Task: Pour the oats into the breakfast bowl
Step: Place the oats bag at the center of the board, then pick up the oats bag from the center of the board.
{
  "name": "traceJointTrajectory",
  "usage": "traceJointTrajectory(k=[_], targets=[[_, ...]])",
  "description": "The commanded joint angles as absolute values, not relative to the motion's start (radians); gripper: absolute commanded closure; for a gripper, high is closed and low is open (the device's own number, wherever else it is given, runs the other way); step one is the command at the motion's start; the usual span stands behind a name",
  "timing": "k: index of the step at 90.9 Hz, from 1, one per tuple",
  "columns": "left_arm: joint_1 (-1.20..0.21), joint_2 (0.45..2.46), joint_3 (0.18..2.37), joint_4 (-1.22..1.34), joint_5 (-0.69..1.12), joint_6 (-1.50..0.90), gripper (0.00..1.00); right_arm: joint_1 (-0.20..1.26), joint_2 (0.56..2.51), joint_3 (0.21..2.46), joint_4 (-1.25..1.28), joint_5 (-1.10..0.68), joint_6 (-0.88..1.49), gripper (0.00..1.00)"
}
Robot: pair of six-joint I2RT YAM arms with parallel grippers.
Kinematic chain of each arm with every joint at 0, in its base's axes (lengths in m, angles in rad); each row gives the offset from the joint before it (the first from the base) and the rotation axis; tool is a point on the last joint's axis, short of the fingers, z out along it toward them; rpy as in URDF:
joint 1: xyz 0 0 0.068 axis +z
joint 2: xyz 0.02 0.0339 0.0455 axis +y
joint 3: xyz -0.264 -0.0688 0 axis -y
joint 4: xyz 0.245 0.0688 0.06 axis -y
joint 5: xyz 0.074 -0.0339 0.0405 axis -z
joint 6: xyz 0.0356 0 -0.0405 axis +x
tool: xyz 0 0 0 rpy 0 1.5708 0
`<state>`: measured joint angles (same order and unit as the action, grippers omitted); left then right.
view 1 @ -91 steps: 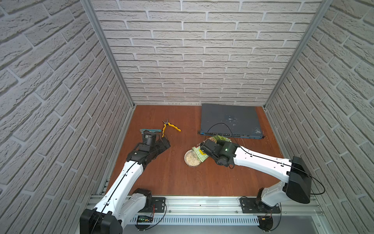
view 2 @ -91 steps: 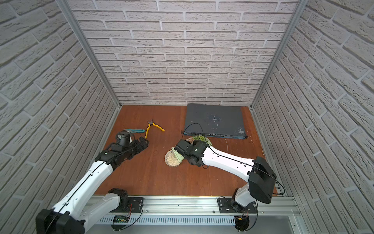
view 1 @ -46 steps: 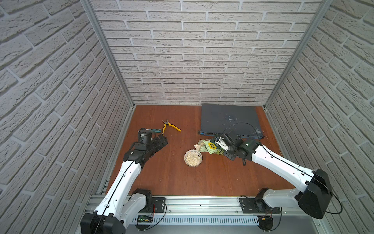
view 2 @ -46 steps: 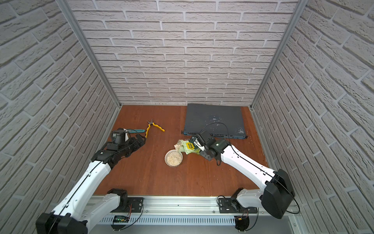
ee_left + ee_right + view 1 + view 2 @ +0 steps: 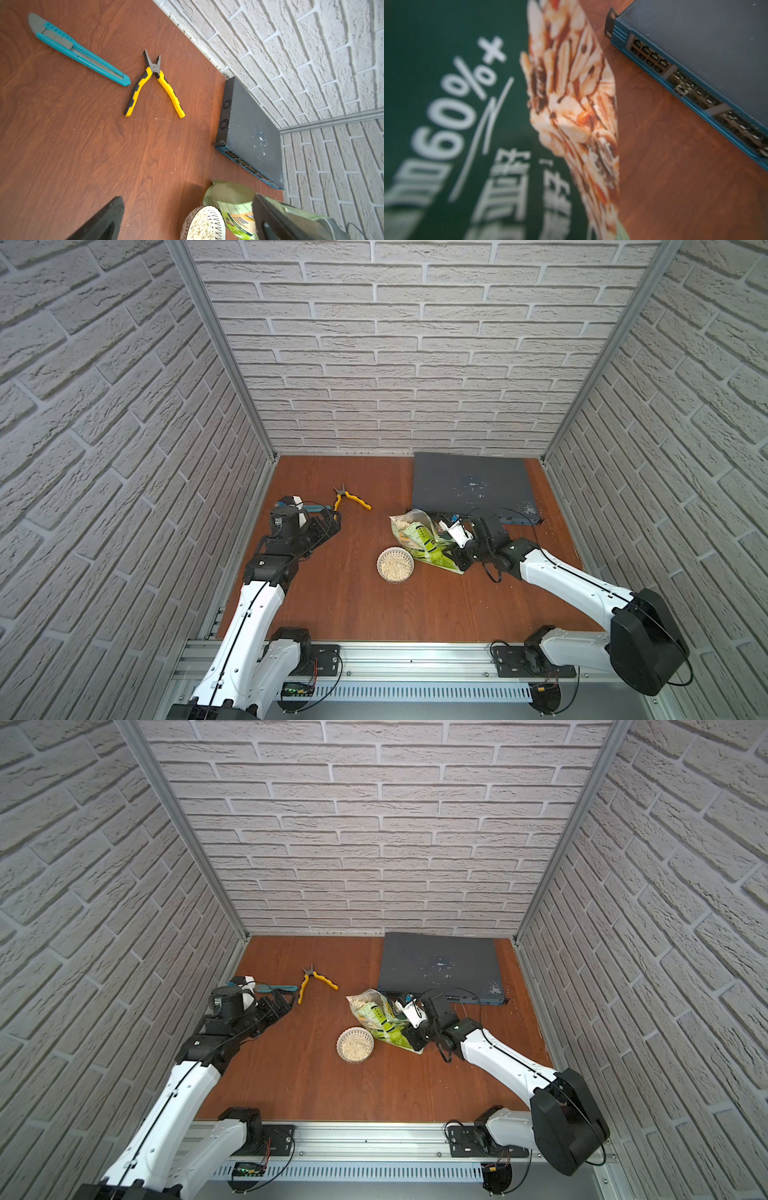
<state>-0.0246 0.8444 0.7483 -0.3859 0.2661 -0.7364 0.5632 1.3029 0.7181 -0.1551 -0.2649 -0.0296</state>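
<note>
The breakfast bowl (image 5: 395,579) stands upright on the wooden table (image 5: 353,614), roughly at its centre, and holds a layer of oats (image 5: 395,565) — pale flakes covering the bottom. Just beside the bowl, on its far right side, is the green pouch (image 5: 422,539). It is tilted, with the open mouth raised toward the far left and the base lower toward the near right; more flakes are visible inside the mouth. Pouch and bowl lie close together (whether they touch, and whether the pouch base rests on the table, cannot be determined from the top views). The right gripper (image 5: 457,548) is positioned at the lower half of the pouch, jaws narrowly parted and pinching the pouch between them: both jaws are dark, and the white piece above them is the wrist camera's mount. In the right wrist view the dark green print of the pouch fills most of the frame, out of focus, and the jaws themselves are outside the frame. The left gripper (image 5: 326,526) is at the left side of the table, well apart from bowl and pouch, jaws spread wide with nothing between them. Yellow-handled pliers (image 5: 350,502) lie just beyond it with handles splayed, beside a teal utility knife (image 5: 79,49). A flat dark network switch (image 5: 471,485) occupies the far right corner — its ported front edge faces the pouch.
</note>
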Motion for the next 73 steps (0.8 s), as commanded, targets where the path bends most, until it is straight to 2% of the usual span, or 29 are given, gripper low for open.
traceJointTrajectory(k=[1,10,20,30,42,53,63,68,73], targets=[[-0.019,0.824,0.731,-0.273,0.303,-0.703,0.02,0.558,1.362,0.708,0.240,-0.414,0.077,0.92],[-0.018,0.813,0.727,-0.227,0.300,-0.685,0.02,0.555,1.420,0.719,0.267,-0.413,0.057,0.80],[-0.018,0.805,0.728,-0.182,0.292,-0.661,0.02,0.537,1.411,0.709,0.264,-0.384,0.027,0.56],[-0.017,0.807,0.736,-0.152,0.277,-0.633,0.02,0.522,1.359,0.705,0.213,-0.354,-0.012,0.36],[-0.017,0.823,0.762,-0.145,0.267,-0.602,0.02,0.515,1.280,0.714,0.132,-0.336,-0.060,0.25],[-0.018,0.841,0.781,-0.141,0.265,-0.585,0.02,0.515,1.219,0.738,0.042,-0.343,-0.096,0.25],[-0.018,0.856,0.787,-0.113,0.268,-0.565,0.02,0.517,1.181,0.770,-0.044,-0.346,-0.128,0.33],[-0.018,0.862,0.782,-0.077,0.276,-0.546,0.02,0.517,1.176,0.785,-0.072,-0.367,-0.143,0.46],[-0.019,0.868,0.777,-0.038,0.287,-0.535,0.02,0.517,1.182,0.812,-0.105,-0.386,-0.157,0.73]])
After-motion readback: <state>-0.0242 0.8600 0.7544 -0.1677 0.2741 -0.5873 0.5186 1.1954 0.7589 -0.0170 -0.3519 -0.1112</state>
